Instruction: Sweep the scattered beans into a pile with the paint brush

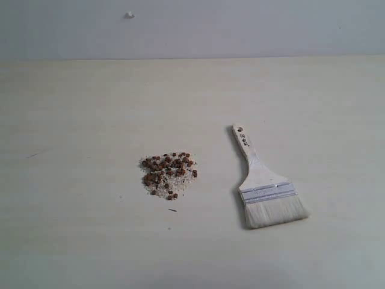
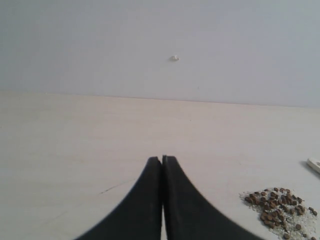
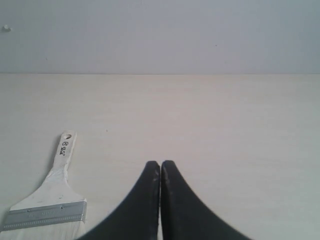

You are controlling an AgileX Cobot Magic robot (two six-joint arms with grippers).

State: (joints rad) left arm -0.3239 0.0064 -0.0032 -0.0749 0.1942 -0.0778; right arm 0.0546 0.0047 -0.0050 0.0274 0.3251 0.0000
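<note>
The beans [image 1: 168, 174] lie in a loose cluster near the middle of the pale table, reddish-brown pellets mixed with whitish grains; the left wrist view also catches the beans [image 2: 280, 205]. To their right lies the paint brush [image 1: 264, 183], flat on the table, cream bristles toward the near edge and handle hole pointing away; the right wrist view shows the paint brush [image 3: 47, 197] too. Neither gripper appears in the exterior view. My left gripper [image 2: 162, 159] is shut on nothing, well apart from the beans. My right gripper [image 3: 160, 164] is shut, empty, beside the brush without touching it.
The pale wooden table [image 1: 78, 120] runs back to a plain grey wall [image 1: 240, 24] that bears a small white mark [image 1: 129, 15]. A thin dark scratch [image 1: 31, 155] marks the table at the left.
</note>
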